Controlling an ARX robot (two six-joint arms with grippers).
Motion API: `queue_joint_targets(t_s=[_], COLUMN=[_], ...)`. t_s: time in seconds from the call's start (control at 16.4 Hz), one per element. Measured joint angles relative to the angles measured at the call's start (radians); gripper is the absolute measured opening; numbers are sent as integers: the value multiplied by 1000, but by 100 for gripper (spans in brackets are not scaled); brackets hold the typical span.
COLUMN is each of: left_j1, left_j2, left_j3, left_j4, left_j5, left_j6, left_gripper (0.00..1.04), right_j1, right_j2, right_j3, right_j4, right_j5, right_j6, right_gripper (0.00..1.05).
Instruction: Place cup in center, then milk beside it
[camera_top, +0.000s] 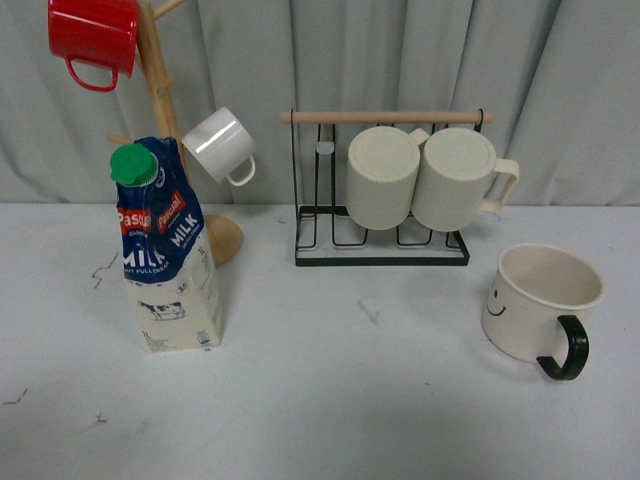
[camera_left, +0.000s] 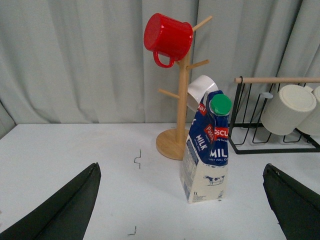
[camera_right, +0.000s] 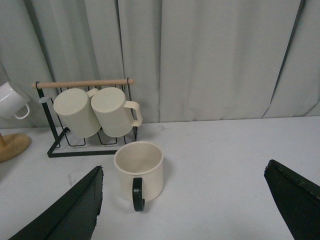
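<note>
White table (camera_top: 330, 410): wire rack (camera_top: 382, 258) behind milk (camera_top: 168, 262), cup (camera_top: 540, 300).

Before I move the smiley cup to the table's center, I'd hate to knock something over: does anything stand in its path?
Nothing visible does. The cup stands at the right; the table between it and the middle is bare. The wire rack sits further back, the milk far left, both off the path.

Ahead of me a red mug (camera_top: 93, 38) and a white mug (camera_top: 220, 143) hung on the wooden tree (camera_top: 156, 72) — beside it, two cream mugs (camera_top: 383, 177) sat in the wire rack (camera_top: 385, 117).
</note>
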Motion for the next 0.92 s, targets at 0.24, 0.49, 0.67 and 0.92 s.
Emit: queue_joint_targets(t_s=[0.24,0.49,0.67,0.92], left_j1=[0,0,0,0], left_j2=[0,0,0,0], left_j3=[0,0,0,0], left_j4=[0,0,0,-1], left_j5=[0,0,0,0], left_j6=[0,0,0,0], left_gripper=[98,98,98,98], right_j1=[0,0,0,1], right_j2=[0,0,0,195], right_j3=[0,0,0,79], right_j4=[0,0,0,-108], right_j5=[0,0,0,126], right_j6=[0,0,0,-18], right_gripper=[98,98,98,98])
